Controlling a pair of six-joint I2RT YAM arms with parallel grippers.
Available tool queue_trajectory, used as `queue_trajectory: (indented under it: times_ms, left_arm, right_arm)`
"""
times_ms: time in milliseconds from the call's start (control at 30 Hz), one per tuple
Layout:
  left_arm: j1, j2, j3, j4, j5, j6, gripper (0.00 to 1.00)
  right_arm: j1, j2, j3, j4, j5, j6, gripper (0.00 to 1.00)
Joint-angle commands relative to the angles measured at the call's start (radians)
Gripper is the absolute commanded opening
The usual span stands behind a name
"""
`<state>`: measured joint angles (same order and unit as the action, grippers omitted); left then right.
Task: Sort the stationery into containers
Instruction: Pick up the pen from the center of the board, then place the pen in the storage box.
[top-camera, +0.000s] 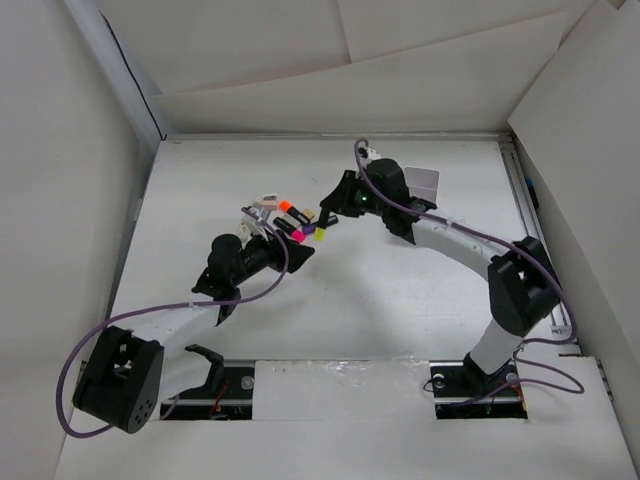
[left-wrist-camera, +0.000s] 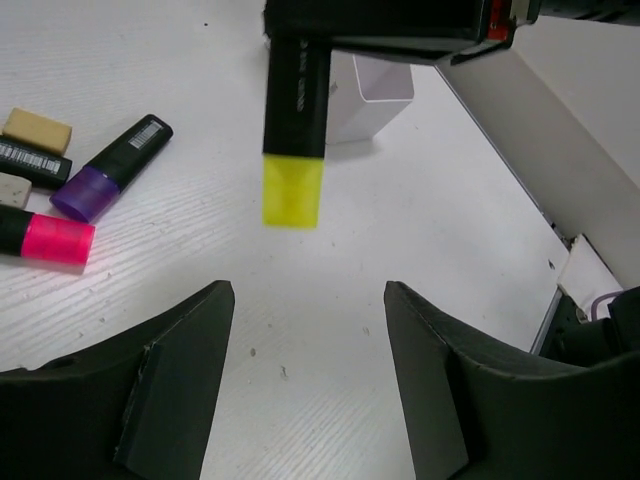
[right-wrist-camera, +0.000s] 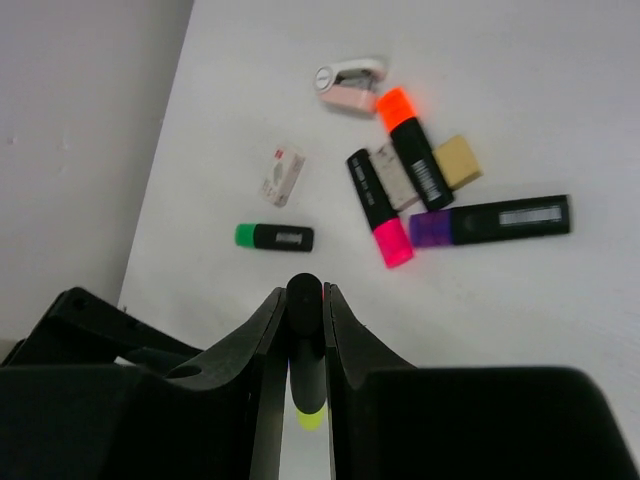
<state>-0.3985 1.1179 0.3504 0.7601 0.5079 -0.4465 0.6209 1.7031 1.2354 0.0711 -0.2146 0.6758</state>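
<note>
**Yellow highlighter lifted, white box ahead: set it in, don't drop it.**

Nearest you, the left fingers (left-wrist-camera: 190, 360) stand wide apart and empty, low over the counter (left-wrist-camera: 420, 230); hold them clear of the path. Just beyond, your right fingers (right-wrist-camera: 272, 340) are clamped on the black barrel of the yellow highlighter (left-wrist-camera: 294, 120), which hangs cap-down, clear of the counter. From the highlighter, the white box (left-wrist-camera: 375, 85) sits at about 1 o'clock in the left wrist view. Its walls look thin, so I'd bring the cap inside the rim before releasing, without nudging a wall. At 9 o'clock lie the pink highlighter (left-wrist-camera: 45, 238), purple highlighter (left-wrist-camera: 112, 168) and beige eraser (left-wrist-camera: 37, 130), unsorted. The held barrel carries a line of white print, too small to read. The purple one shows a barcode label; no brand is legible.
</note>
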Motion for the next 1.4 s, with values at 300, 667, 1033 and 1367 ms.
queue_trajectory:
  times_ms: [300, 667, 1033, 1367]
  left_arm:
    - [-0.002, -0.11, -0.042, 0.038, -0.127, -0.003, 0.59]
    - [-0.002, -0.11, -0.024, -0.062, -0.242, -0.003, 0.59]
    - [-0.002, -0.118, -0.004, -0.137, -0.33, -0.012, 0.59]
    - [-0.002, -0.099, 0.032, -0.257, -0.554, -0.052, 0.59]
  right_arm:
    - [-0.315, -0.223, -0.067, 0.001, 0.339, -0.055, 0.03]
    - [-0.388, -0.062, 0.064, -0.017, 0.711, -0.097, 0.03]
    - [-0.417, -0.02, 0.098, -0.017, 0.779, -0.134, 0.02]
    - [-0.377, -0.002, 0.068, -0.017, 0.848, -0.124, 0.03]
